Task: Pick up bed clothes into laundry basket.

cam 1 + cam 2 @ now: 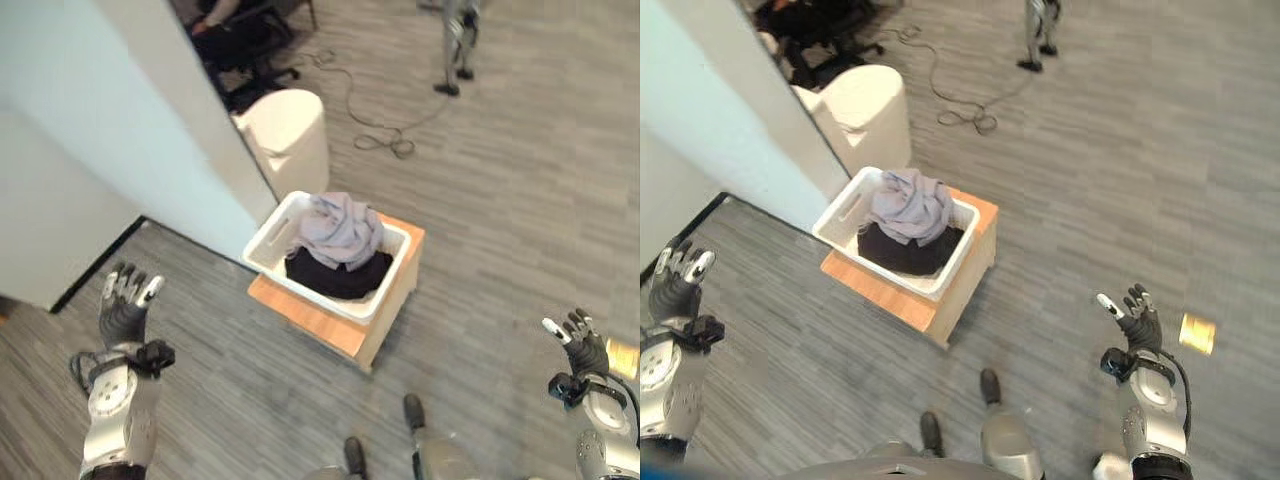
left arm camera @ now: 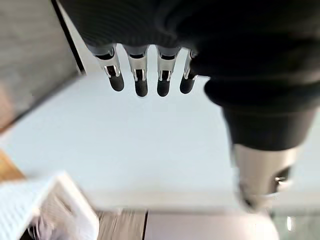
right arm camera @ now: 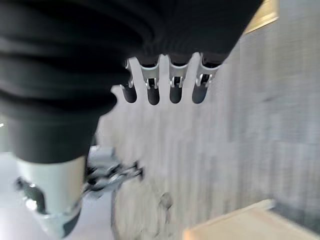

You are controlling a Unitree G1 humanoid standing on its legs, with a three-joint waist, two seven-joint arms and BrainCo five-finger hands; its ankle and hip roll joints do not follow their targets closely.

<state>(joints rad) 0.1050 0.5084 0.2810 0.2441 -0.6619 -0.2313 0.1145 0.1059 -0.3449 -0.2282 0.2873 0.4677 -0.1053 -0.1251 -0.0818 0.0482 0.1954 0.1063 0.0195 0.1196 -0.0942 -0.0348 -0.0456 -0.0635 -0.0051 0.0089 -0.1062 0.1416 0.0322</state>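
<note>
Laundry basket point(image 1: 268, 244), white, sits on a low wooden stand point(image 1: 320, 322) on the grey floor point(image 1: 500, 200), beside the corner of a pale wall point(image 1: 130, 130). Inside it, a grey-lilac garment point(image 1: 342, 230) is heaped over a black garment point(image 1: 336, 276), whose lower part is hidden by the basket wall. Left hand point(image 1: 125, 305) and right hand point(image 1: 1137, 322) hover on either side, well apart from the basket, fingers extended and empty. A cream bin point(image 1: 287, 135) stands behind the basket.
</note>
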